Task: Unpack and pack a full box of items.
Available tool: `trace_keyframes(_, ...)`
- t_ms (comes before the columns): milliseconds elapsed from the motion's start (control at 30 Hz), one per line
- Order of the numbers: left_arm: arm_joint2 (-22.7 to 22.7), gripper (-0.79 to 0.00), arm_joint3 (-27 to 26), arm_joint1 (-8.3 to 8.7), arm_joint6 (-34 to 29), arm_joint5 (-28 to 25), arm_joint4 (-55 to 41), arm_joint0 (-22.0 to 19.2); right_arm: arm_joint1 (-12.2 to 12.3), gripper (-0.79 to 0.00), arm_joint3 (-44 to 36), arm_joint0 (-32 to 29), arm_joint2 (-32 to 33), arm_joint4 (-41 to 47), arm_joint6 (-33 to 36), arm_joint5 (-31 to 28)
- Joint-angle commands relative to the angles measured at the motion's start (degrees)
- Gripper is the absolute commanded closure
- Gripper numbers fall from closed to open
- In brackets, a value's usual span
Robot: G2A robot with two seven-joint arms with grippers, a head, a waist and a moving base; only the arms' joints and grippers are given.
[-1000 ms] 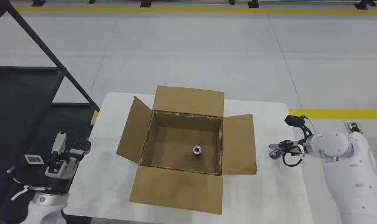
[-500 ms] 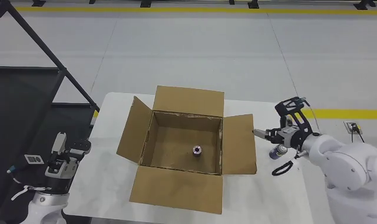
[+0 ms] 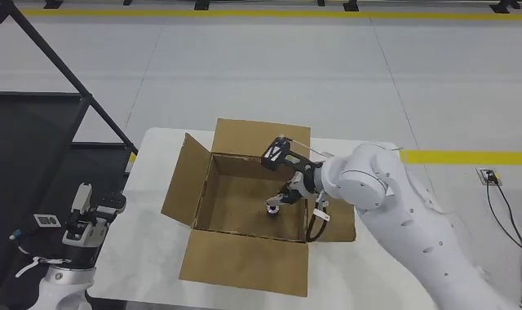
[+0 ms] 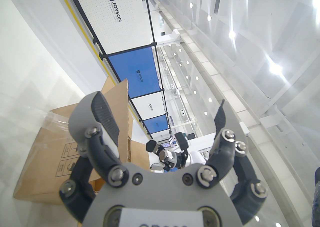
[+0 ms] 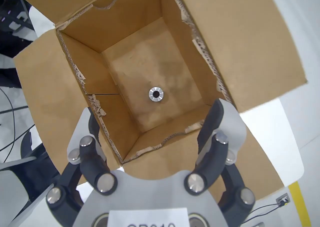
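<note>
A dark logo with a short word is printed on the white wall panel (image 4: 100, 8), and the same mark appears on the blue panel (image 4: 135, 73) beside it. The box (image 4: 45, 163) has small printed handling symbols on its side. White labels (image 4: 162, 218) with dark characters, only partly visible, sit at the base of the left gripper (image 4: 160, 108) and the right gripper (image 5: 153, 115).

An industrial hall: yellow floor line (image 3: 245, 13), blue-and-white partition panels (image 4: 132, 73), high ceiling lights (image 4: 275, 68).

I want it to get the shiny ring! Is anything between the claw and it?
Nothing visible. The open right gripper hangs above the cardboard box, flaps folded out; the metal ring lies alone on its floor.
</note>
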Motion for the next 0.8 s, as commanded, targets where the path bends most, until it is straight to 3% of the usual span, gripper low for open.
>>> trace_keyframes(0, 0.0, -0.785, 0.0, 0.00, 0.0, 0.0, 0.0, 0.0, -1.5, -0.785, 6.0, 2.4, -4.2, 1.8, -1.7, -0.9)
trace_keyframes(267, 0.0, -0.785, 0.0, 0.00, 0.0, 0.0, 0.0, 0.0, -7.5, -0.785, 22.8, 7.1, -15.7, 4.2, -6.4, -1.6)
trace_keyframes(667, 0.0, -0.785, 0.0, 0.00, 0.0, 0.0, 0.0, 0.0, -14.6, -0.785, 40.7, 9.9, -22.6, 2.2, -13.2, 2.1)
trace_keyframes(700, 0.0, -0.785, 0.0, 0.00, 0.0, 0.0, 0.0, 0.0, -15.1, -0.690, 41.5, 10.0, -22.9, 2.2, -13.2, 2.4)
trace_keyframes(733, 0.0, -0.785, 0.0, 0.00, 0.0, 0.0, 0.0, 0.0, -15.6, -0.545, 42.3, 10.1, -23.2, 2.4, -13.0, 2.2)
trace_keyframes(767, 0.0, -0.785, 0.0, 0.00, 0.0, 0.0, 0.0, 0.0, -16.1, -0.493, 43.1, 10.4, -23.5, 2.4, -12.6, 2.2)
